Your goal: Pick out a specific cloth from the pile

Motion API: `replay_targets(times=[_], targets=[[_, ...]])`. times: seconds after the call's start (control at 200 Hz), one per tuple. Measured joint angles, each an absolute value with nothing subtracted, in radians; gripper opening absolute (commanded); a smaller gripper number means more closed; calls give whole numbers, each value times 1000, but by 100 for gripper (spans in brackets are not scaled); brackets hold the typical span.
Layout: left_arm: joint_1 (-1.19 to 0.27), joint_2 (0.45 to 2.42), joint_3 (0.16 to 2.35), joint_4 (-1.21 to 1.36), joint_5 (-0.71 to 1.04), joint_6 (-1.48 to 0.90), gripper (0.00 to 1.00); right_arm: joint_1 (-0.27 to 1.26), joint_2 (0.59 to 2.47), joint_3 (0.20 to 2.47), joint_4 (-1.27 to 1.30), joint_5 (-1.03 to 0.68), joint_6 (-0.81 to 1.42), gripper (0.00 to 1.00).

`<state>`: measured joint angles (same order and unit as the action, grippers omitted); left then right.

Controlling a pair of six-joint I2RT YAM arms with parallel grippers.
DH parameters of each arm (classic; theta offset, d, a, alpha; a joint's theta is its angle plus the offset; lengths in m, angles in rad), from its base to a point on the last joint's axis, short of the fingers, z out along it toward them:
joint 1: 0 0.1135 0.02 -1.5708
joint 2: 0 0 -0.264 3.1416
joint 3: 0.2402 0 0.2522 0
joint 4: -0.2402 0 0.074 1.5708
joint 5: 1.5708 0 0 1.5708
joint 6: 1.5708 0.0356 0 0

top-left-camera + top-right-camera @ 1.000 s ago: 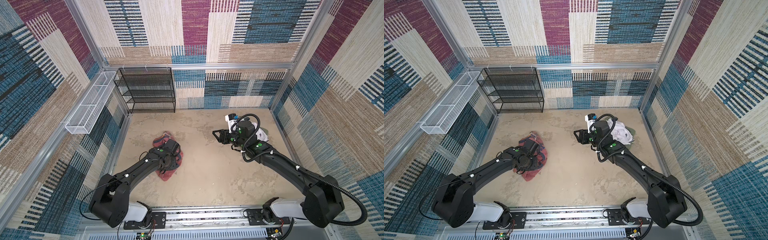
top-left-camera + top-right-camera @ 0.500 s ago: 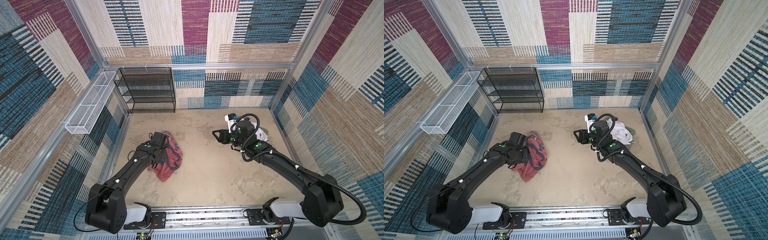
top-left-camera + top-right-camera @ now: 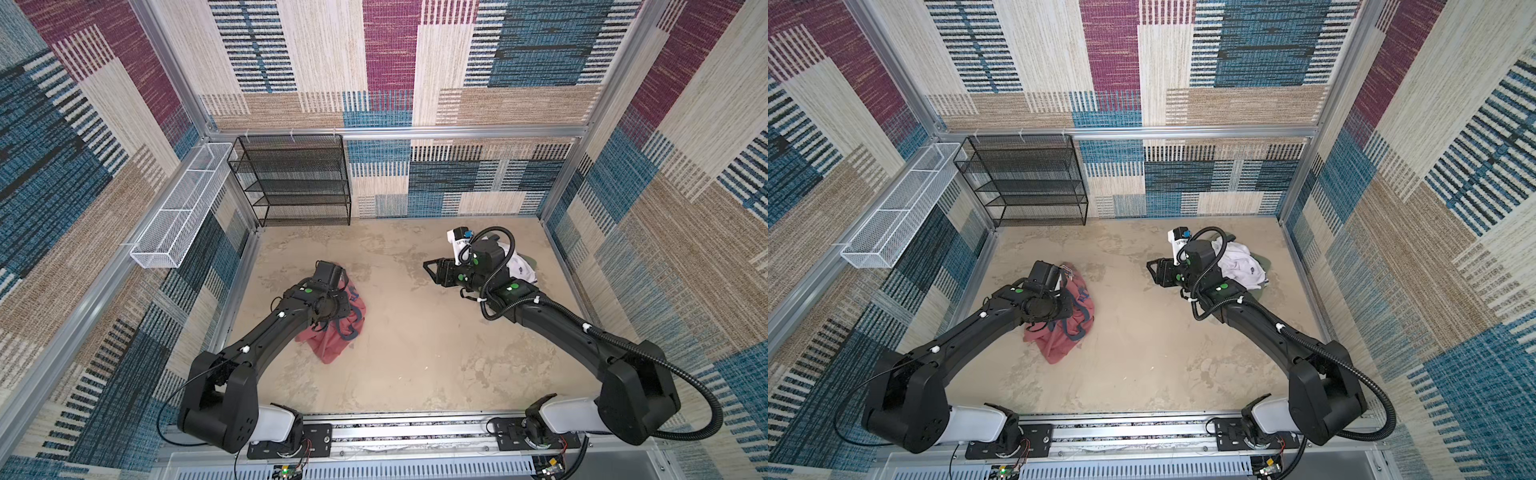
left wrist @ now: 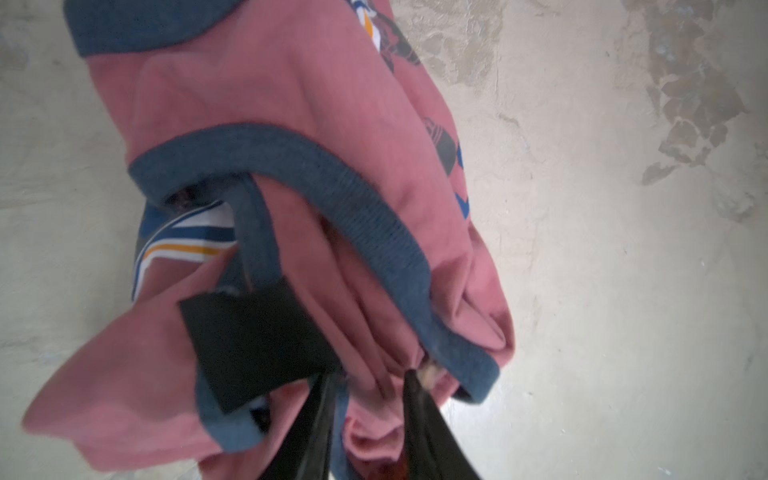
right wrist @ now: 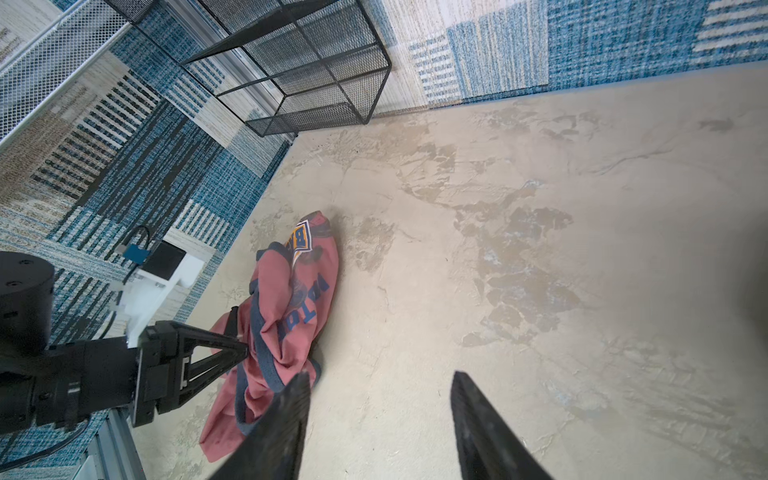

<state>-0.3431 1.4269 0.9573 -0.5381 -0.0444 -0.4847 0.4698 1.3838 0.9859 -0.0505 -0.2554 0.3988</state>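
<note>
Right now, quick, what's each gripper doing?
Left gripper: shut on the red shirt.
Right gripper: open, holding nothing.

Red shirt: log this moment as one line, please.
left gripper: shut on red shirt | right gripper: open, empty | white garment: apart, far right

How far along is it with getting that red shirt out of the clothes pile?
Done: the red shirt lies on the left of the floor, well apart from the white garment and olive-green garment at the right. In hand: the left gripper is shut on a fold of it; the right gripper is open, empty. Left: probably only letting go.
</note>
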Motion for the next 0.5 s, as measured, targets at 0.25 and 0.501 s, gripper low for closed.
replay_targets(times=[0.25,0.501], targets=[[-235,1554,995,-497,-51,-488,29,465,1390,991,-51,-260,399,57],[-104,1586,989,-480,-50,-482,29,463,1408,1020,-51,-260,399,57]])
